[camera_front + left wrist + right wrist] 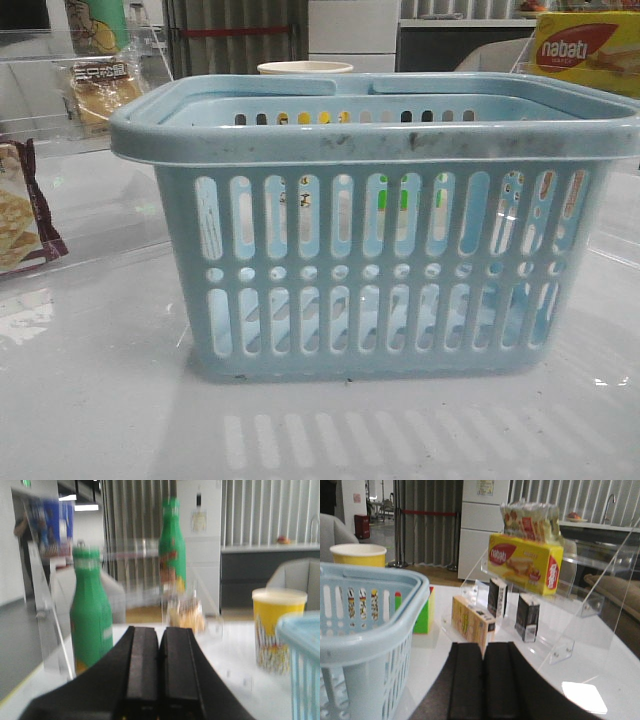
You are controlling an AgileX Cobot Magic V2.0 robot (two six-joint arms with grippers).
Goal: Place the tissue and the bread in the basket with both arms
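Risk: both grippers empty, jaws pressed closed, left gripper [160, 675] and right gripper [483, 680] must open before any grasp. Bread [100, 90] sits on a clear shelf back left, well apart from basket [375, 225]; slick film pack could slip or crush. Cracker bag [25, 215] nearby invites a wrong pick. Dark packs [526, 617] on the acrylic rack by right arm, probably tissue, can't confirm; tipping likely. Basket: rigid light-blue plastic, slotted walls, scuffed thick rim, looks empty. Table [100, 400] glossy.
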